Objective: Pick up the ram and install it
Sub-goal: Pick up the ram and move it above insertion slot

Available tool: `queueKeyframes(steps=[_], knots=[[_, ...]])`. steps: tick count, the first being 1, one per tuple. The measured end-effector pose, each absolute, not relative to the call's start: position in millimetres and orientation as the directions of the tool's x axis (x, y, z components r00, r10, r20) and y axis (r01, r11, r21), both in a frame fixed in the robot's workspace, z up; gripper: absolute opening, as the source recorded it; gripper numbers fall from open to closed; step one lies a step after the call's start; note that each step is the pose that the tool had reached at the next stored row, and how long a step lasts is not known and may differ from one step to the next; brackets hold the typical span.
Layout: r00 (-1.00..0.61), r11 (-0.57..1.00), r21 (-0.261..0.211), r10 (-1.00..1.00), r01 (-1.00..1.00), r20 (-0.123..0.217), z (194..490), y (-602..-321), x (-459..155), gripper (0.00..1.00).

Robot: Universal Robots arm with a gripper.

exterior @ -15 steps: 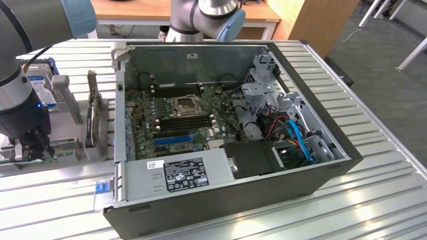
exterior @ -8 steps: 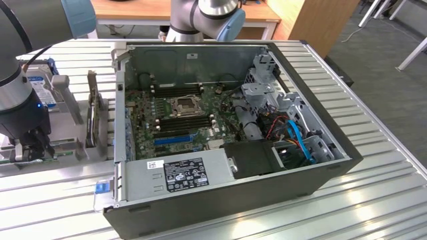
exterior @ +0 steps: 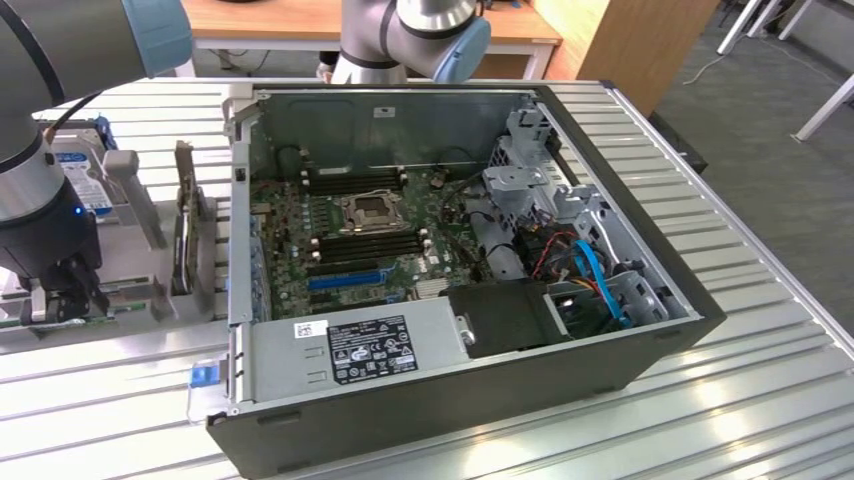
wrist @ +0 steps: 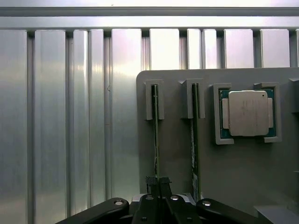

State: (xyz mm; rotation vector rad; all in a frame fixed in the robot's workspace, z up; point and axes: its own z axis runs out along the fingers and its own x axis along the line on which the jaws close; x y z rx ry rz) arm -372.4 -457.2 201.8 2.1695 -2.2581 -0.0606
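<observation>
**Q:** Beside the open black metal computer case (exterior: 467, 425), on the exterior view's left: is that where the arm is?

**A:** Yes. The grey-and-blue robot arm (exterior: 34, 150) reaches down there. Its black gripper (wrist: 158, 182) hangs low over a flat grey plastic holder plate (wrist: 243, 177), which lies on the ribbed silver metal table (wrist: 56, 116).

**Q:** Where is the ram?

**A:** The ram (wrist: 156, 130), a long, thin green circuit-board stick, stands on edge in a slot of the holder plate. Its far end sits in a raised grey bracket. A second thin stick of the same kind (wrist: 194, 130) stands parallel in the next slot, just beside it.

**Q:** How do the fingers stand?

**A:** The black fingers (wrist: 151, 183) are drawn almost together, one on each side of the ram's near end. They pinch its thin edge between them, and the ram sits in its slot.

**Q:** Anything else on the plate?

**A:** A square silver-lidded processor chip on a blue-green base (wrist: 248, 113) lies flat in a framed pocket, on the far side of the second stick from the ram.

**Q:** And the case?

**A:** It lies on its side, open face up. Inside is a green motherboard (exterior: 287, 250) with long black memory slots (exterior: 354, 245) near a square metal processor socket (exterior: 367, 210). A grey power-supply box with a black-and-white label (exterior: 360, 350) runs along the near wall. The ram is outside the case, well apart from those slots.
</observation>
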Motion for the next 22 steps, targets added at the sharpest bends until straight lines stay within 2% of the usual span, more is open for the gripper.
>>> queueKeyframes(steps=[22], knots=[[0.000,-0.001,0.035,-1.000,-0.999,-0.020,201.9,-457.2,-372.4,0.12]])
